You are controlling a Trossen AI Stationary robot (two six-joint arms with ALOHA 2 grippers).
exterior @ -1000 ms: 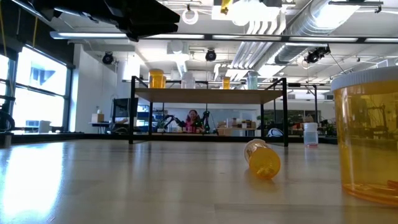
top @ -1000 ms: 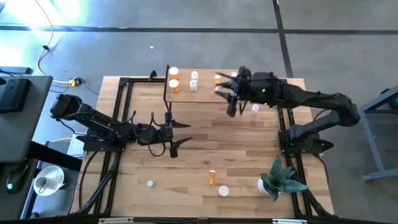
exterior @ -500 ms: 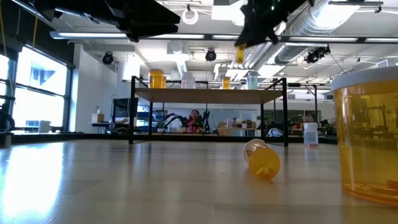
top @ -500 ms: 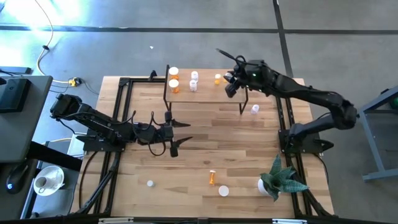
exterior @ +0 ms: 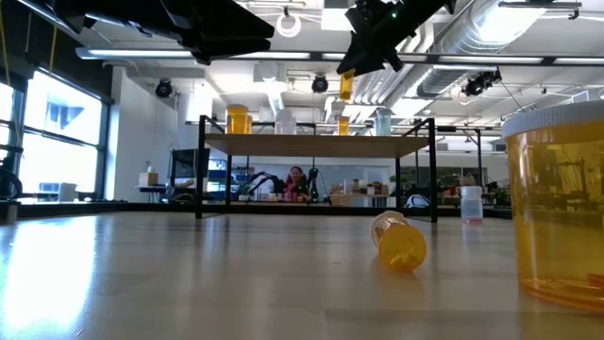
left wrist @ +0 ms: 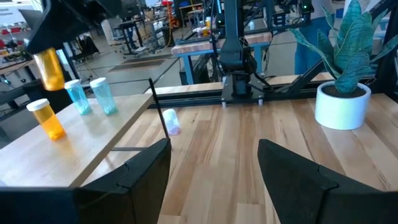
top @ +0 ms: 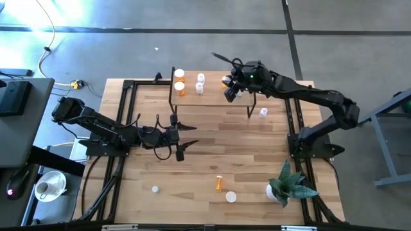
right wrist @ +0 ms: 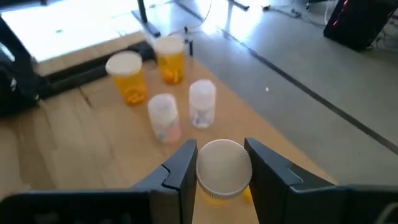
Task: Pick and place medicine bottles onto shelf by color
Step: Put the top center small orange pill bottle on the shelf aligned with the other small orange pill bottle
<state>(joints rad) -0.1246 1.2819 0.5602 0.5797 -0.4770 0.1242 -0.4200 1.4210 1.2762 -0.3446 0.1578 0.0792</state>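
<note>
My right gripper (top: 229, 88) hangs above the shelf (top: 212, 97), a small wood board on black legs at the table's far side, and is shut on an orange bottle with a white cap (exterior: 345, 85). On the shelf stand two orange bottles (right wrist: 127, 78) (right wrist: 169, 59) and two clear ones (right wrist: 163, 116) (right wrist: 202, 102). The low view shows another orange one (exterior: 343, 125) and a pale one (exterior: 382, 121) there. My left gripper (top: 186, 138) is open and empty over the middle of the table, left of centre. My right gripper pinches the orange bottle between its two fingers at the top end, on either side of the white cap (right wrist: 222, 167). The fingers come in at a slant, more sideways than down. The bottle hangs below them, nearly upright, its body (left wrist: 48, 70) clear of the shelf.
A lilac bottle (top: 262, 113) stands on the table right of the shelf. An orange bottle (top: 219, 183) lies near the table's near edge, with a white-capped one (top: 230, 197) and a small white piece (top: 155, 189). A potted plant (top: 289, 185) stands at the near right.
My right gripper has carried the orange bottle toward the table's far edge and then toward its left, to a place over the shelf. It has also come down, still shut on the bottle.
</note>
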